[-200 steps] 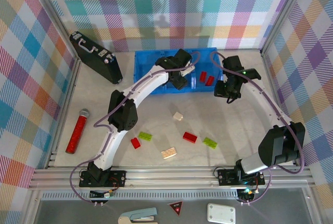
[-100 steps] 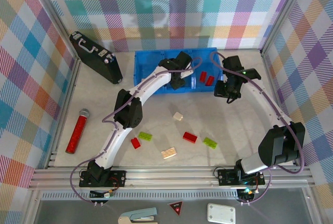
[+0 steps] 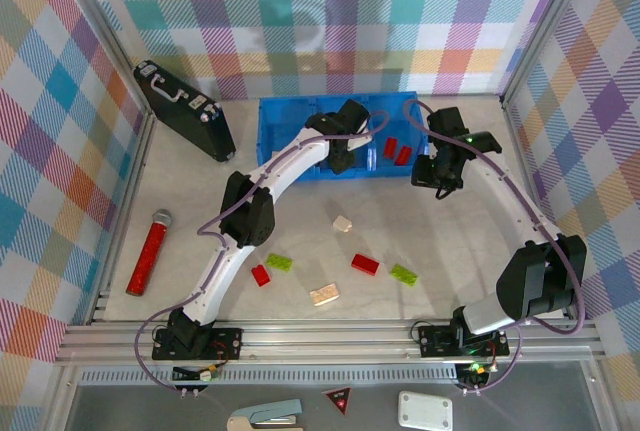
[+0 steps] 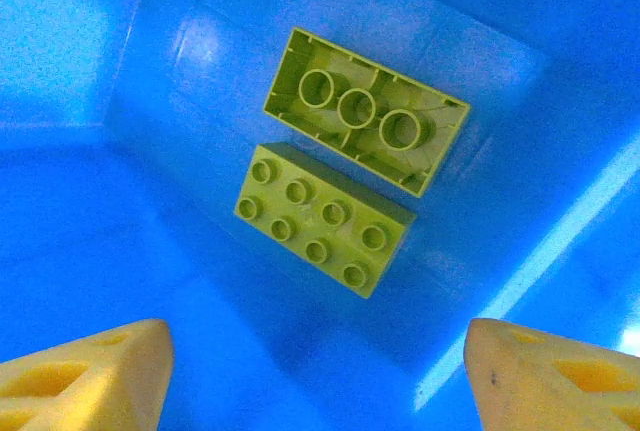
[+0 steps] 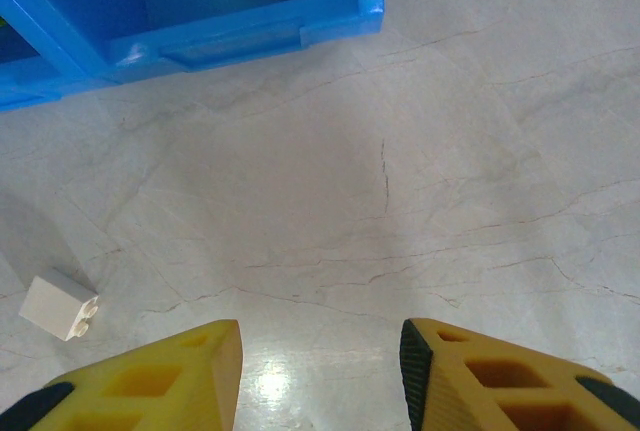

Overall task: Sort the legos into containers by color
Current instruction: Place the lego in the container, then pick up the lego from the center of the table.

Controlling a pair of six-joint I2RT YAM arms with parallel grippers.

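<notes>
Left wrist, left gripper (image 4: 320, 371): hung spread, empty, over two lime legos (image 4: 325, 233) in a container (image 4: 80, 201).
Right gripper (image 5: 315, 351): spread, empty, above table (image 5: 450, 151).
White lego (image 5: 60, 303): sat loose, left of right gripper; likely nearer left gripper.

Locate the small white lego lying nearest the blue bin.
In the top view, the small white lego lies near the centre, between the blue bin and a red lego; the right wrist view shows it lower left.
</notes>
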